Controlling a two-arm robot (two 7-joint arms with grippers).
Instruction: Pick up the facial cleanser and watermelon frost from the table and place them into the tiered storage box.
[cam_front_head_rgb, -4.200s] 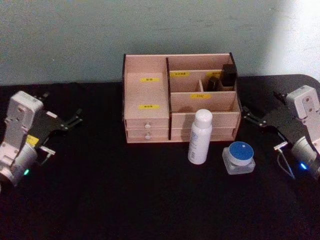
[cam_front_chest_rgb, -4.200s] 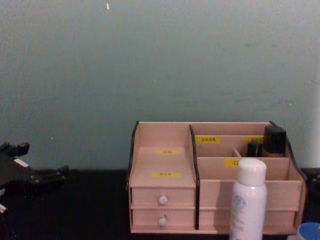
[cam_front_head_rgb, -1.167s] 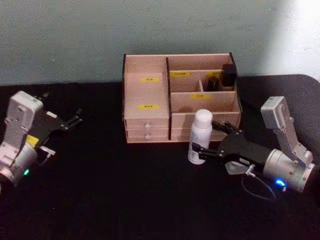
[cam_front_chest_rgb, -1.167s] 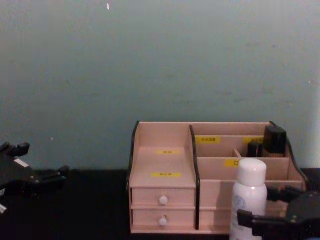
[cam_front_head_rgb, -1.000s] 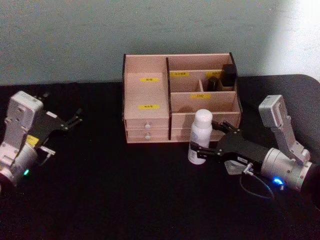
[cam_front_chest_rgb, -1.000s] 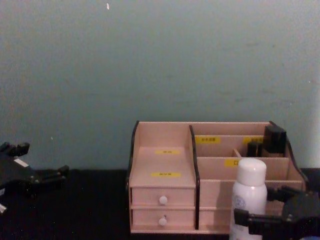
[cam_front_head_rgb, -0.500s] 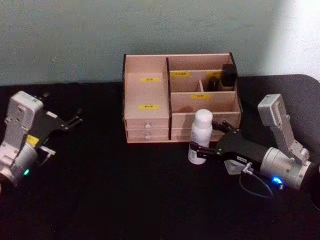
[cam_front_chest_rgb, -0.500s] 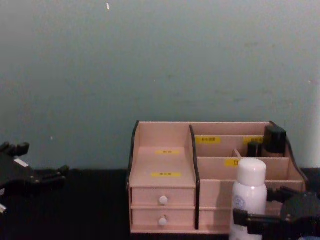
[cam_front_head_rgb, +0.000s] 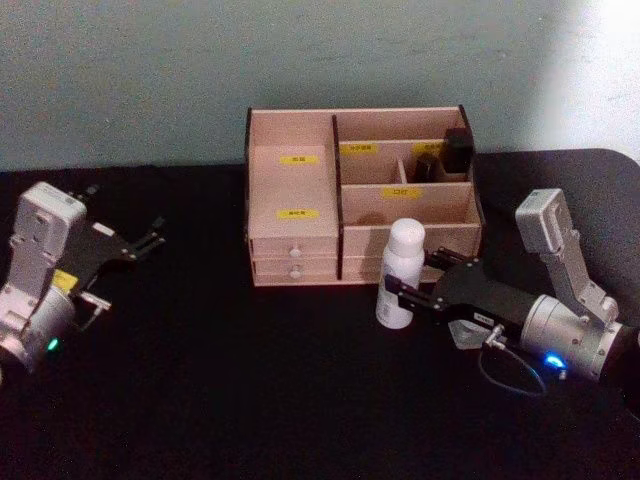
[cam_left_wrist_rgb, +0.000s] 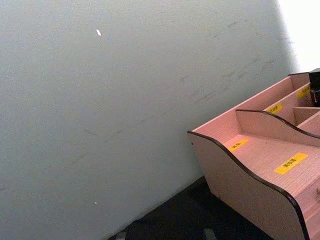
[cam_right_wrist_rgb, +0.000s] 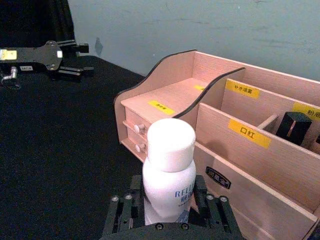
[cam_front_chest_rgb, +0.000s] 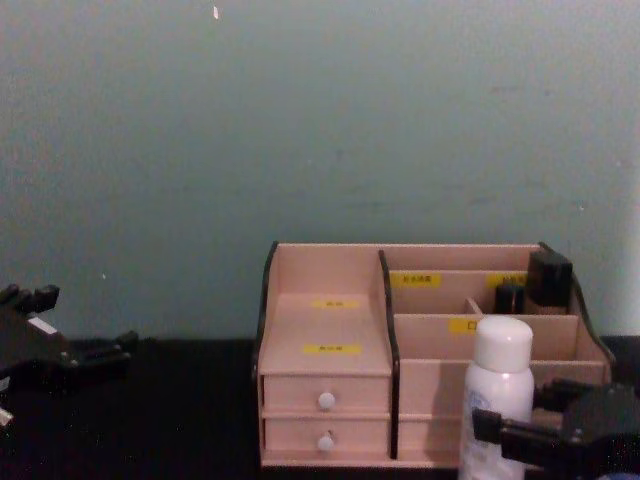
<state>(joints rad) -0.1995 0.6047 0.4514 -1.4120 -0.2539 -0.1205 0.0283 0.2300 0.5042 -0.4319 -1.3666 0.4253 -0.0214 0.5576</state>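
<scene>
While our right hand (cam_front_head_rgb: 410, 284) clamps the facial cleanser (cam_front_head_rgb: 401, 262) low, we should lift straight, clearing the tiered storage box (cam_front_head_rgb: 292, 190) wall; our left hand (cam_front_head_rgb: 148, 236) rests open

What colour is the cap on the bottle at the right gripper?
White cap on the white cylindrical bottle; clearest in right wrist view.
</scene>
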